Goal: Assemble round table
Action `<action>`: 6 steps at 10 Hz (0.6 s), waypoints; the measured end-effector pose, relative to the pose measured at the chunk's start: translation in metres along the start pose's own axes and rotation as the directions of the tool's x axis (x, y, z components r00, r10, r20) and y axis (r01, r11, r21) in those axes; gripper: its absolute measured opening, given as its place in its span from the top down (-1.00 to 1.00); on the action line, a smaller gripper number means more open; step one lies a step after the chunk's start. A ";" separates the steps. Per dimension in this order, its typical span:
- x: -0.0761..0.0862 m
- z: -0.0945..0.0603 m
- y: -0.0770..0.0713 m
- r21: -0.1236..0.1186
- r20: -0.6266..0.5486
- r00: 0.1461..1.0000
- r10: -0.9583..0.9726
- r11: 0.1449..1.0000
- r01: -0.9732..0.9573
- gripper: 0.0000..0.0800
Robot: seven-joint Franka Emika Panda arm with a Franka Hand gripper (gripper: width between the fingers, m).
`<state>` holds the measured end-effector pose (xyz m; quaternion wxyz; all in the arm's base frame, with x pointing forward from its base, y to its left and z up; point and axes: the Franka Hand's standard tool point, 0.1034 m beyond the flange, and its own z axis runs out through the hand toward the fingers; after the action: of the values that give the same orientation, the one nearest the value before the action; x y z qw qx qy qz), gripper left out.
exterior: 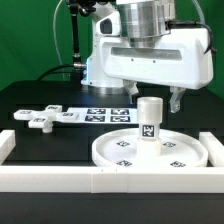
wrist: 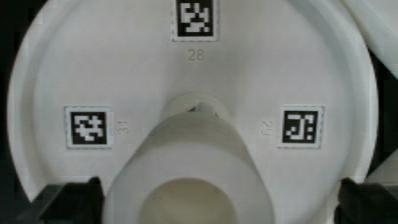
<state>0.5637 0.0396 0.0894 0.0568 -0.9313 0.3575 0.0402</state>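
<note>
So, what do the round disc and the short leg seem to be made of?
The round disc looks like white moulded plastic, matt to satin: even colour, smooth raised rim, soft highlights. The short leg seems the same plastic, smooth-walled. Their black-and-white tags are probably printed stickers.

- The rimmed round disc (wrist: 196, 90) fills most of the view, white and seen from above.
- Its face carries four black-and-white square tags, three of them in this view: a first tag (wrist: 196, 18) near the rim, and a second tag (wrist: 93, 125) and third tag (wrist: 299, 125) flanking the centre.
- A faint "28" sits just beside the first tag.
- The short cylindrical leg (wrist: 192, 175) stands upright at the disc's centre, its hollow end towards the camera, slightly blurred.
- The gripper (wrist: 214, 205) straddles the leg. Its dark fingers (wrist: 71, 200) are spread wide and clear of it.
- Dark desk (wrist: 15, 30) shows past the rim.
</note>
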 end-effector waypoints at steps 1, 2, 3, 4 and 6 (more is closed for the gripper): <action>0.000 0.000 0.001 -0.008 0.000 0.994 -0.111 0.994 0.111 -0.62; 0.002 -0.003 -0.001 -0.022 0.003 0.962 -0.273 0.962 0.273 -0.62; 0.005 -0.005 -0.004 -0.028 0.002 0.919 -0.393 0.919 0.393 -0.62; 0.006 -0.006 -0.005 -0.032 0.006 0.878 -0.478 0.878 0.478 -0.62; 0.006 -0.008 -0.007 -0.051 0.008 0.784 -0.621 0.783 0.620 -0.62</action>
<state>0.5737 0.0399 0.0969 0.0417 -0.9984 0.0308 0.0239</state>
